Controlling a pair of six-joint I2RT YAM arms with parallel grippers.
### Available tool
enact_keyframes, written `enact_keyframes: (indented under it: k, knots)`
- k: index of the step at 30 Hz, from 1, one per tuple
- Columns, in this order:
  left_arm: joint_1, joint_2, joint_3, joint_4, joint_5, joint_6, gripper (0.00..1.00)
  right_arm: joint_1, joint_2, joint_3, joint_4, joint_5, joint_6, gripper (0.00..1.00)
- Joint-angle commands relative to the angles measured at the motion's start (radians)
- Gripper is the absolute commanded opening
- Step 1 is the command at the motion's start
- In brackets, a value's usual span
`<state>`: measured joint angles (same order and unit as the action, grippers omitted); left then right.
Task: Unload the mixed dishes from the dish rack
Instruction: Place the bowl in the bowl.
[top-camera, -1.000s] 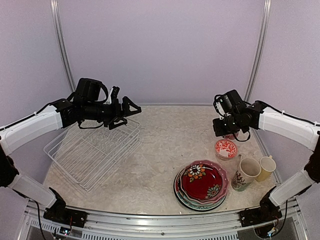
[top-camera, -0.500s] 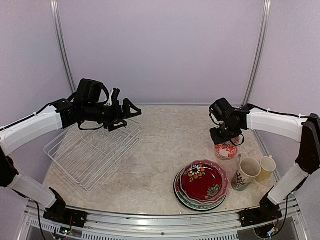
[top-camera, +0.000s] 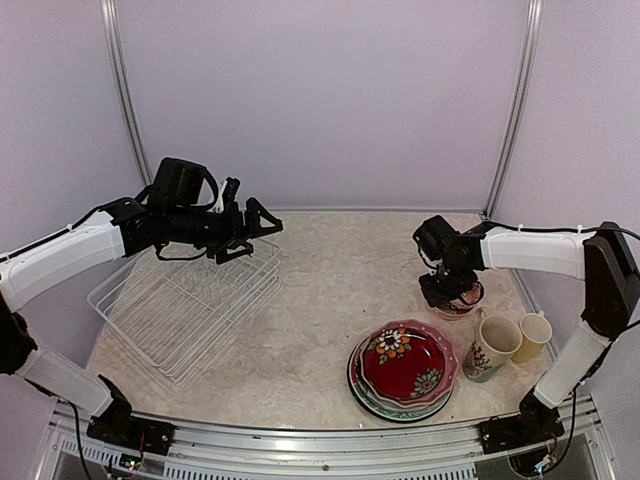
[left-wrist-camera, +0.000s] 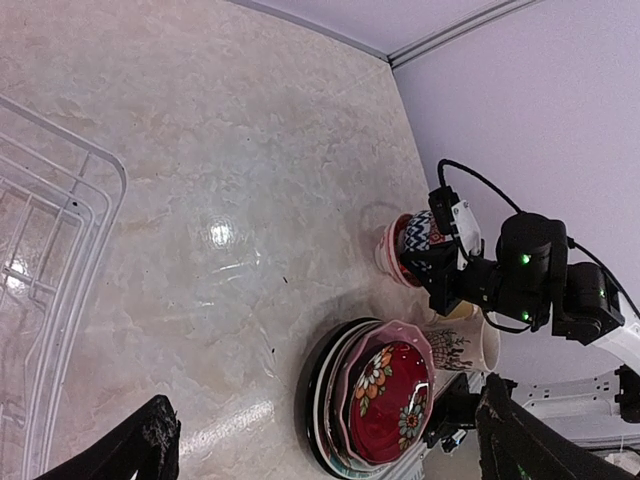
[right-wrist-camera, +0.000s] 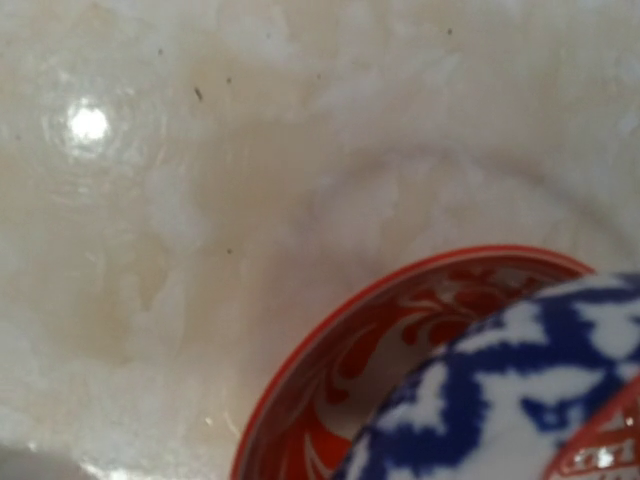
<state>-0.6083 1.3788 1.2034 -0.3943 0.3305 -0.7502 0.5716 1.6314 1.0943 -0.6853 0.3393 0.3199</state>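
Top external view puts my right hand (top-camera: 449, 291) at the right of the frame, low over the small red bowl (right-wrist-camera: 365, 345). It is pinching the rim of a blue-and-white bowl (left-wrist-camera: 424, 231), which tilts at the red one's mouth; I cannot tell whether they touch. I judge this to be the set-down step, nesting one bowl in the other. Next I should level it, let go, then lift straight up so nothing tips. My left hand (top-camera: 252, 228) hangs spread, holding nothing, above the dish rack (top-camera: 180, 310) at left, where I see no dishes. Plates (top-camera: 405, 368) and mugs (top-camera: 497, 342) stand lower right on the table (top-camera: 320, 280).
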Motion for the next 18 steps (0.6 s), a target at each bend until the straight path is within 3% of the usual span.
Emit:
enact_keyframes:
  k: [1, 4, 9, 14, 18]
  knots:
    - [-0.006, -0.009, 0.038, -0.026, -0.023, 0.017, 0.99, -0.006, 0.013, -0.016, 0.022, 0.018, 0.012, 0.0]
    - [-0.006, -0.012, 0.045, -0.04, -0.033, 0.021, 0.99, -0.006, 0.011, -0.016, 0.022, 0.018, 0.014, 0.0]
    - [-0.006, -0.024, 0.067, -0.079, -0.065, 0.04, 0.99, -0.006, -0.013, -0.009, 0.01, 0.028, 0.015, 0.1]
    - [-0.005, -0.065, 0.092, -0.127, -0.129, 0.076, 0.99, -0.006, -0.079, 0.006, -0.012, 0.039, 0.011, 0.31]
    - [-0.005, -0.103, 0.124, -0.173, -0.182, 0.108, 0.99, -0.006, -0.145, 0.029, -0.036, 0.053, -0.001, 0.42]
